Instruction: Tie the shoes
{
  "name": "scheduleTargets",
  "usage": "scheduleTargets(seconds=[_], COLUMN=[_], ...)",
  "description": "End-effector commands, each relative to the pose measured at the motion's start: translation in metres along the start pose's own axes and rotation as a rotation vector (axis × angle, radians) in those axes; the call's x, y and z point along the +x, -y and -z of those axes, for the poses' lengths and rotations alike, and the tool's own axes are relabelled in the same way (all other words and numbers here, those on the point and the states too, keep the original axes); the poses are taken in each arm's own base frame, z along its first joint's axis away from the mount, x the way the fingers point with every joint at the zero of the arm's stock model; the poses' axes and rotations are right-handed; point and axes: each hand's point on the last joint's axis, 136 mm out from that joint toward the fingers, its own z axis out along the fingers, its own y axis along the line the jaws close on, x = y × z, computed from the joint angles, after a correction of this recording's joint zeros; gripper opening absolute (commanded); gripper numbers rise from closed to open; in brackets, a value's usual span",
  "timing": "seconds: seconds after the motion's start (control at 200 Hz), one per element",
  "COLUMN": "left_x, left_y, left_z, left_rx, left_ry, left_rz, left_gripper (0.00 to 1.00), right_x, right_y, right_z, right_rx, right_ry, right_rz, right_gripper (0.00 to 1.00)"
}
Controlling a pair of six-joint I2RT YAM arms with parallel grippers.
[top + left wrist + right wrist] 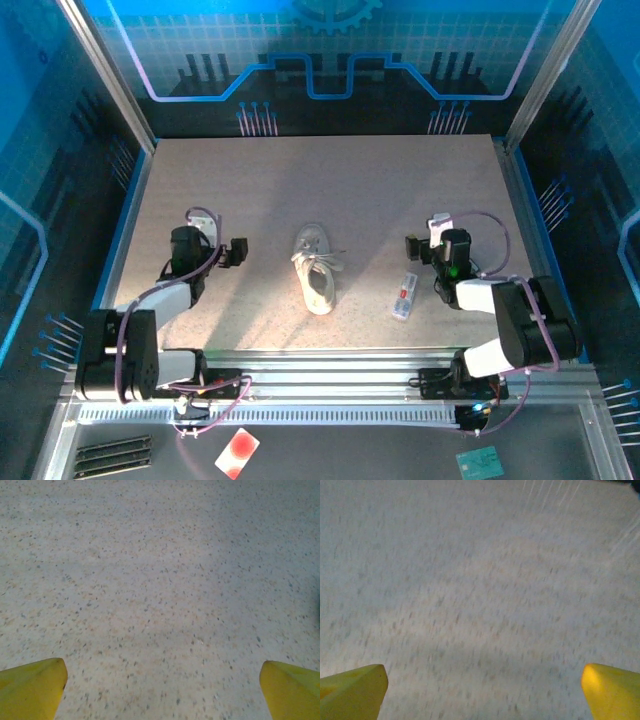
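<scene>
A small white low-top shoe [314, 268] lies in the middle of the speckled table, its thin laces bunched over its middle. My left gripper [238, 252] hovers to the shoe's left, open, nothing between its yellow fingertips [35, 687]. On the shoe's right my right gripper [412, 247] is open too, with bare tabletop between its yellow fingertips [610, 690]. Both grippers stand apart from the shoe.
A small flat white item with red marks [404, 296] lies right of the shoe, just below the right gripper. Metal rails [330, 372] run along the near edge. Blue-lit walls [320, 70] enclose the table [330, 180].
</scene>
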Motion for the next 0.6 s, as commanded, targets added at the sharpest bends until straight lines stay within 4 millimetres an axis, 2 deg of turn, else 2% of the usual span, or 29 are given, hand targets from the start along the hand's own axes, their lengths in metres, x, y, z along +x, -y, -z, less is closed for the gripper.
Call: scheduleTargets(seconds=[0.0, 0.125, 0.205, 0.24, 0.315, 0.425, 0.475, 0.595], left_x=[-0.049, -0.049, -0.049, -0.042, -0.041, -0.037, -0.034, -0.036], left_y=[0.001, 0.008, 0.015, 0.013, 0.013, 0.0, -0.005, -0.002], left_z=[-0.002, -0.018, -0.023, -0.027, -0.029, -0.03, -0.028, -0.03], left_rx=[0.026, 0.085, 0.132, 0.121, 0.087, -0.01, -0.037, -0.016], left_ry=[0.228, 0.148, 0.181, 0.177, 0.176, 0.251, 0.222, 0.231], left_rz=[0.008, 0.015, 0.011, 0.011, -0.002, 0.006, 0.03, 0.015], left_gripper=[1.0, 0.99, 0.99, 0.99, 0.99, 0.99, 0.99, 0.99], right_x=[-0.035, -0.033, -0.033, -0.033, -0.033, -0.033, -0.033, -0.033], right_y=[0.011, 0.01, 0.01, 0.01, 0.011, 0.011, 0.01, 0.008], right_z=[-0.004, -0.01, -0.01, -0.01, -0.01, -0.01, -0.01, -0.01], right_rx=[0.04, 0.021, 0.008, 0.008, 0.009, 0.009, 0.008, 0.005], right_ry=[0.188, 0.14, 0.141, 0.135, 0.137, 0.139, 0.14, 0.138], right_rz=[-0.049, -0.055, -0.061, -0.06, -0.06, -0.06, -0.058, -0.05], right_gripper=[1.0, 1.0, 1.0, 1.0, 1.0, 1.0, 1.0, 1.0])
